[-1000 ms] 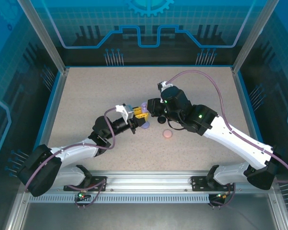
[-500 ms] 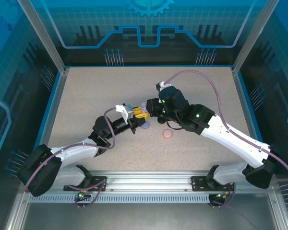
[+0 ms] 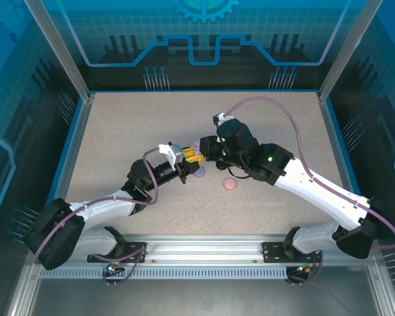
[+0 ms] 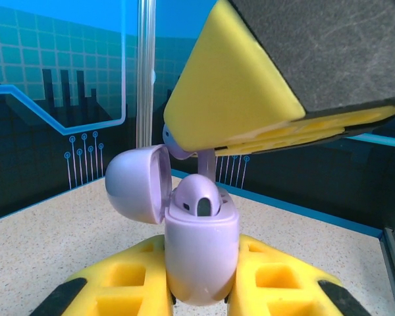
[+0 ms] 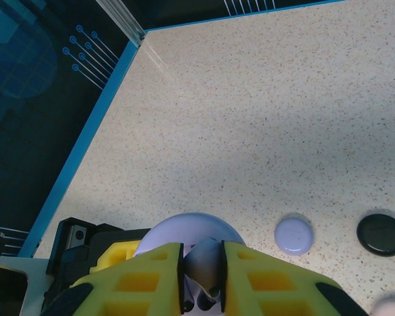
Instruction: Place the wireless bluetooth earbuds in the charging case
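Holding a tiny lavender earbud point(image 5: 202, 266) right over the open charging case point(image 4: 201, 243), we think it is light, hard and slippery. It looks best pinched by its round head, stem down. Our right gripper point(image 5: 203, 253) is easing open on it. Our left gripper point(image 4: 201, 289) hugs the case's sides, near the middle of the table point(image 3: 118, 131). A second earbud point(image 4: 199, 194) sits inside the case.

Bright, even light falls from above on my table point(image 3: 118, 131); soft shadows lie beneath my arms point(image 3: 105, 210); the blue walls point(image 3: 204, 39) are dim; a faint sheen sits on the case point(image 4: 201, 257) at my left wrist; my right wrist view bows at its edges, with a grey shadow.
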Motion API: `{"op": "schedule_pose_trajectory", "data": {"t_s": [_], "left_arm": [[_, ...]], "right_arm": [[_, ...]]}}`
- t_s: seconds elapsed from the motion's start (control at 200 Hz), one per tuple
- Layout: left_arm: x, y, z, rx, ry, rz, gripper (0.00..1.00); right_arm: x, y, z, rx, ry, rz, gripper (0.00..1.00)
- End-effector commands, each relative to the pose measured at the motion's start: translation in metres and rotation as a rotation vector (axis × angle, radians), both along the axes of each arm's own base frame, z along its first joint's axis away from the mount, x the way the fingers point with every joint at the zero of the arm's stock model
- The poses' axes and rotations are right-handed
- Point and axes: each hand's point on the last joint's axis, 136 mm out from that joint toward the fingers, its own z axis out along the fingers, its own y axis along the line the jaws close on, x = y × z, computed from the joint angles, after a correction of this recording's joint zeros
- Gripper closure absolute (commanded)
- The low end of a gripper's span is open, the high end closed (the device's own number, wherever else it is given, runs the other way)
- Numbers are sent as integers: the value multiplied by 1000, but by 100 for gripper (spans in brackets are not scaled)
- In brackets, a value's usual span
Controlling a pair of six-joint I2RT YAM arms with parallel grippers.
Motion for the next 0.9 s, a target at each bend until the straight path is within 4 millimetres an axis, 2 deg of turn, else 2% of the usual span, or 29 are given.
{"op": "schedule_pose_trajectory", "data": {"t_s": [0.0, 0.175, 0.4, 0.5, 0.615, 0.68, 0.76, 0.895], "left_arm": [[2, -1, 23, -56, -50, 10, 97], [2, -2, 21, -53, -45, 9, 97], [0, -2, 22, -57, -49, 3, 96], [-1, -1, 24, -61, -50, -4, 97], [-6, -1, 27, -70, -49, -23, 97], [-10, -1, 29, -77, -48, -38, 96], [-15, -1, 33, -85, -47, -59, 96], [-19, -1, 37, -96, -45, -80, 96]], "right_arm": [[-6, 6, -5, -7, 9, 31, 76], [-8, 5, 7, 2, -16, 41, 70], [-10, -8, 26, -23, -60, 48, 57], [-11, -17, 35, -25, -93, 73, 47], [-14, -25, 39, -5, -114, 160, 29], [-18, -21, 39, 55, -100, 256, 20], [-21, -18, 36, 125, -63, 347, 12], [-27, -2, 31, 167, -20, 464, 8]]}}
